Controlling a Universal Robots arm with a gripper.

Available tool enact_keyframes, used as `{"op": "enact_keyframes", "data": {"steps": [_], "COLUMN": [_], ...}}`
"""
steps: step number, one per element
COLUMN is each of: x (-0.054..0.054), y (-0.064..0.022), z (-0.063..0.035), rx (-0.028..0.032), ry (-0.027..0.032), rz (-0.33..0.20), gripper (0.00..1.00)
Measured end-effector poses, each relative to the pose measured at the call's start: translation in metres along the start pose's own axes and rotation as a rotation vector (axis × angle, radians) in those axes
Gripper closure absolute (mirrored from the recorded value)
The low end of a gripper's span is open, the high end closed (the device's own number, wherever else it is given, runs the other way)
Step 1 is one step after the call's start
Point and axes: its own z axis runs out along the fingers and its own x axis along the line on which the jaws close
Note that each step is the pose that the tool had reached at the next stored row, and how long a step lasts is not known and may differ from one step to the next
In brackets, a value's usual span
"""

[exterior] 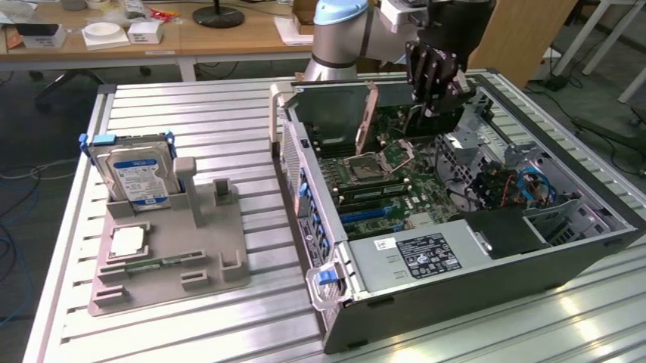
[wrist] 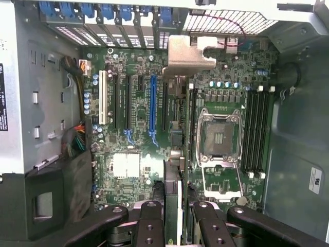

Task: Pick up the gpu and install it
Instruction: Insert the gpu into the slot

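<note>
Tool [wrist: 177,226] pinches gpu [wrist: 174,190], card standing on thin edge so bottom edge faces slots. Hangs over far part of open computer case [exterior: 474,291], exterior view's right on worktop [exterior: 202,113], near long blue slot [wrist: 152,108].

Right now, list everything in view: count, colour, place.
table: one, silver, slatted, under everything
computer case: one, dark grey, open, exterior view's right
motherboard: one, green, inside the case
tray: one, grey, exterior view's left
hard drive: one, blue-white label, upright in the tray
memory stick: one, green, flat on the tray
square chip: one, silver, flat on the tray
desk: one, wooden, behind the table
gpu: one, dark, held edge-on over the motherboard
arm: one, pale blue-grey, behind the case
tool: one, black, shut on the gpu
</note>
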Motion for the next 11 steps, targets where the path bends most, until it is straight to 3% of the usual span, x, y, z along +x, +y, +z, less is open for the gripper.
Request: {"op": "enact_keyframes", "data": {"steps": [11], "x": [0.0], "y": [0.0002], "z": [0.0018], "rx": [-0.0002], "ry": [0.0026], "rz": [0.0], "gripper": [0.74]}}
